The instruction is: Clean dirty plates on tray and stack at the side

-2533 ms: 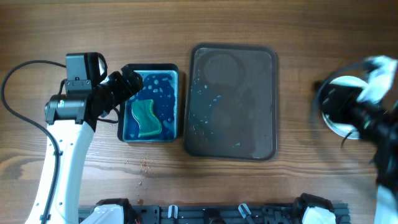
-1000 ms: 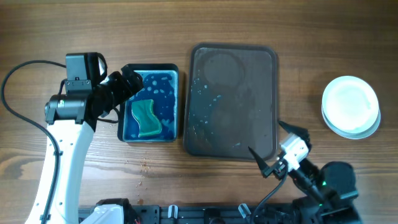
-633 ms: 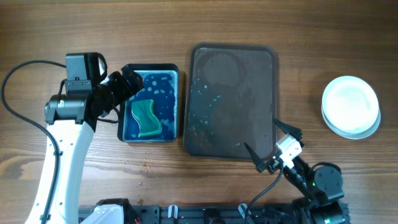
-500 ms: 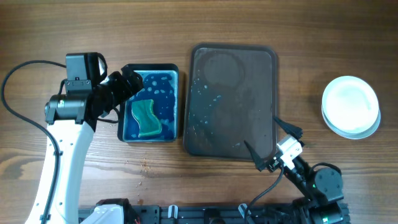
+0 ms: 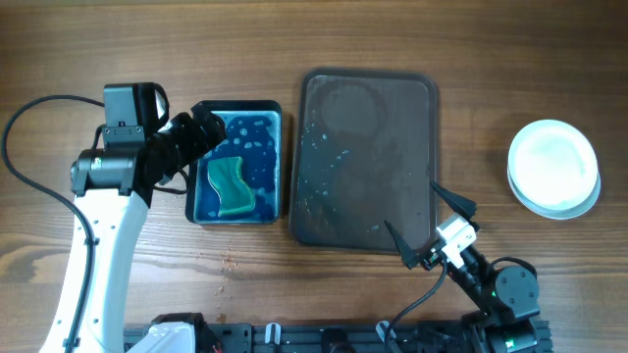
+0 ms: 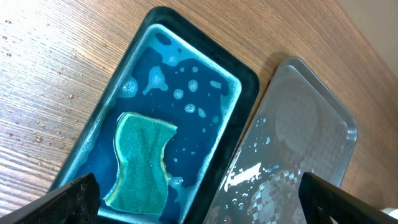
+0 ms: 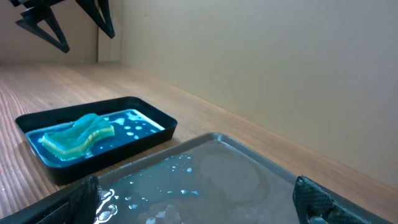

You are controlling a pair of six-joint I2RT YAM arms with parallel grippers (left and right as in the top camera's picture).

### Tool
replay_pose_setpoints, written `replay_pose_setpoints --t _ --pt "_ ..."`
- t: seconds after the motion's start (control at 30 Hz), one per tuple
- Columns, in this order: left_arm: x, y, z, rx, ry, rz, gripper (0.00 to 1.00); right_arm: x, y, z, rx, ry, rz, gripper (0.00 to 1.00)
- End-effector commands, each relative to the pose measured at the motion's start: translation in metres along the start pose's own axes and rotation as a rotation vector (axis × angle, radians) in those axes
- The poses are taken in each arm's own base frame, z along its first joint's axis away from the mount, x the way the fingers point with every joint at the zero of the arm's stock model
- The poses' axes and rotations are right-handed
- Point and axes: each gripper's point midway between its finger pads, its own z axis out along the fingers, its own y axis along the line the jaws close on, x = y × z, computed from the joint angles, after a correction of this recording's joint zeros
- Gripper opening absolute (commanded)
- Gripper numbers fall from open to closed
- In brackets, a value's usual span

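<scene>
now the right gripper [image 5: 414, 211] is held well above the near right corner of the dark grey rectangular tray [image 5: 368, 73], jaws spread wide and holding nothing. 2.5 s ago the right arm was out over the stack of round white plates [image 5: 553, 168]; it has since pulled back toward its base. over the last second it has barely shifted. the stack rests on the wooden table [image 5: 491, 59], well apart from the tray on its right side.

judgement: the tray carries no plate, so cleaning and stacking appear complete, and the right arm looks parked rather than reaching.

containers:
- tray: only water droplets and a wet film, mostly along its left half. a faint round mark shows near the far end.
- black rectangular tub [image 5: 235, 104], just beside the tray's left edge: shallow blue soapy water with foam spots, and a green wavy-edged sponge [image 5: 230, 186] lying flat toward the near left corner.
- plate stack: at least two rims show; the exact count cannot be told.

the left gripper [image 5: 206, 126] hovers over the tub's far left corner, fingers parted, empty.
</scene>
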Motion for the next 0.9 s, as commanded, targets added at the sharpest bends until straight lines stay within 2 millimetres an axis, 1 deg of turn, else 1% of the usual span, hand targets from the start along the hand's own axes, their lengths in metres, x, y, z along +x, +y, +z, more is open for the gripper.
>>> replay_pose_setpoints --t 0.0,0.1,0.2,0.3,0.37,0.43,0.53,0.6,0.67,0.77,0.87 --pt "-0.005 -0.003 -0.006 0.016 -0.018 0.002 1.0 -0.002 -0.001 -0.001 0.009 -0.012 0.005 1.0" --pt "-0.003 -0.004 -0.008 0.021 -0.021 0.006 1.0 -0.002 -0.001 -0.001 0.009 -0.012 0.005 1.0" --pt "0.006 -0.008 -0.014 0.04 -0.025 0.029 1.0 -0.002 -0.001 -0.001 0.009 -0.012 0.005 1.0" --pt "0.023 -0.012 -0.027 0.076 -0.043 0.063 1.0 -0.002 -0.001 -0.001 0.009 -0.012 0.005 1.0" --pt "0.033 -0.009 -0.038 0.094 -0.07 0.079 1.0 -0.002 -0.001 -0.001 0.009 -0.012 0.005 1.0" --pt "0.032 0.0 -0.051 0.091 -0.163 0.088 1.0 -0.002 -0.001 -0.001 0.009 -0.012 0.005 1.0" --pt "0.034 -0.009 -0.07 0.223 -0.299 0.142 1.0 -0.002 -0.001 -0.001 0.009 -0.012 0.005 1.0" --pt "0.04 -0.022 -0.086 0.352 -0.406 0.27 1.0 -0.002 -0.001 -0.001 0.009 -0.012 0.005 1.0" --pt "0.049 -0.029 -0.097 0.44 -0.497 0.386 1.0 -0.002 -0.001 -0.001 0.009 -0.012 0.005 1.0" --pt "0.065 -0.024 -0.104 0.499 -0.609 0.494 1.0 -0.002 -0.001 -0.001 0.009 -0.012 0.005 1.0" --pt "0.079 -0.013 -0.103 0.522 -0.695 0.545 1.0 -0.002 -0.001 -0.001 0.009 -0.012 0.005 1.0"
